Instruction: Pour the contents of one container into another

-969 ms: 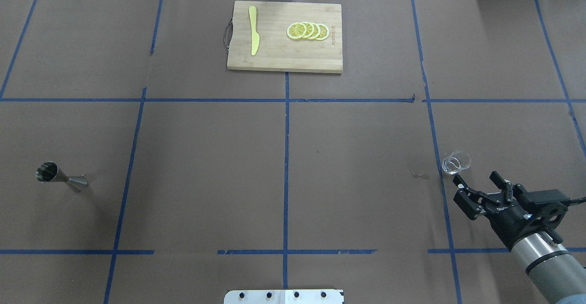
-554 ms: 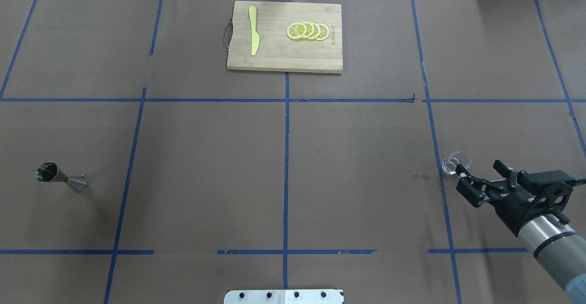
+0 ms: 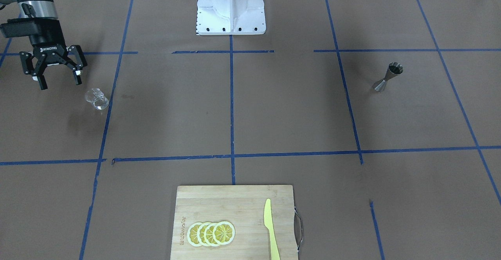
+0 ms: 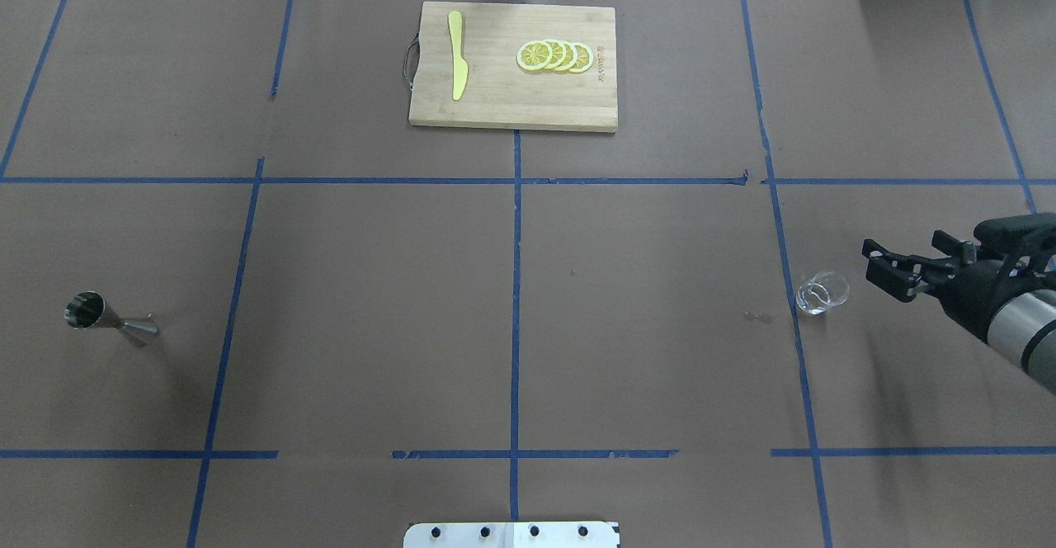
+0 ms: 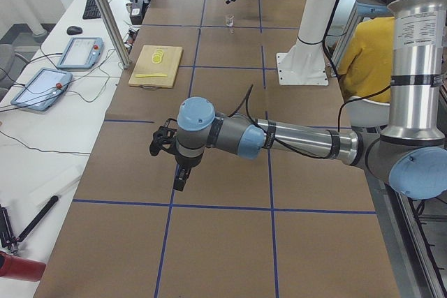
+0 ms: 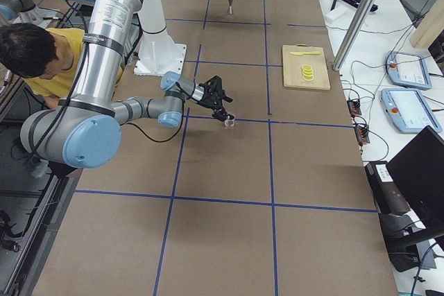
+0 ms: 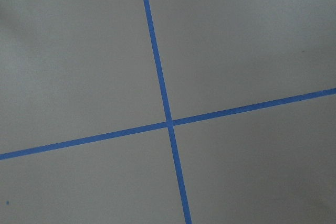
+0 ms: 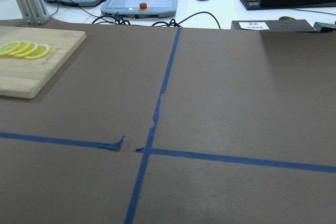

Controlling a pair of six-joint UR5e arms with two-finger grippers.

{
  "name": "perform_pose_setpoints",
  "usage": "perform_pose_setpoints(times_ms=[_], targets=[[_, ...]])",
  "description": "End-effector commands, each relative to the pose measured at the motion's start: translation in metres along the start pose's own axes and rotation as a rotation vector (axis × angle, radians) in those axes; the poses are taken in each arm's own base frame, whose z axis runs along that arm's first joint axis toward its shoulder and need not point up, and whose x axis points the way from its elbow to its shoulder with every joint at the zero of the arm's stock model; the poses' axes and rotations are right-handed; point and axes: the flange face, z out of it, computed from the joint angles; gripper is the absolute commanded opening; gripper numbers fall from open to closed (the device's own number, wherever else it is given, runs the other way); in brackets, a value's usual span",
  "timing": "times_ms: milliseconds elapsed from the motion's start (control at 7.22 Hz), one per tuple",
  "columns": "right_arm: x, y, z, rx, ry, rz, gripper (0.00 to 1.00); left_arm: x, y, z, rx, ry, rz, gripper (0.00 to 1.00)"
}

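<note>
Cup (image 4: 822, 293) is seen upright on table (image 4: 627, 284), robot's R side, just beside a tape line (image 4: 784, 251). R gripper (image 3: 60, 83) is held near it, not touching; fingers (image 3: 77, 76) are spread wide. Jigger (image 4: 110, 320) is stood upright at far L, well apart from cup. L gripper (image 5: 177, 176) is seen in side view only, over table; fingers are open. Board (image 4: 503, 94) w/ lemon slices (image 4: 554, 56) & knife (image 4: 456, 54) is set at far edge, centre.
</note>
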Motion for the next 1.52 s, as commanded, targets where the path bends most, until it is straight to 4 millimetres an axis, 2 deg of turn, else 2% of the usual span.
perform_pose_setpoints(times_ms=[0,138,277,415,692,831,1108,1246,1385], targets=[[0.056,-0.044,0.010,-0.119,-0.014,0.020,1.00,-0.011,-0.012,0.012,0.024,0.000,0.020,1.00],[0.081,-0.069,0.026,-0.182,-0.001,-0.005,1.00,-0.022,-0.012,0.024,0.039,0.000,0.034,1.00],[0.099,-0.114,0.032,-0.255,0.025,-0.022,1.00,-0.027,-0.023,0.031,0.033,0.001,0.030,1.00],[0.116,-0.148,0.031,-0.323,0.034,-0.063,1.00,-0.026,-0.025,0.031,0.032,0.000,0.028,1.00],[0.163,-0.211,0.015,-0.499,0.034,-0.136,1.00,-0.022,-0.041,0.028,0.038,-0.002,-0.006,1.00],[0.187,-0.216,0.007,-0.592,0.018,-0.208,1.00,-0.022,-0.042,0.028,0.038,-0.002,-0.011,1.00],[0.232,-0.200,-0.003,-0.770,0.001,-0.343,1.00,-0.023,-0.038,0.028,-0.002,0.000,-0.049,1.00],[0.258,-0.181,-0.015,-0.830,-0.034,-0.397,1.00,-0.017,-0.036,0.022,-0.013,0.014,-0.060,1.00],[0.267,-0.162,-0.021,-0.842,-0.089,-0.354,1.00,-0.011,-0.031,0.019,-0.031,0.060,-0.079,1.00]])
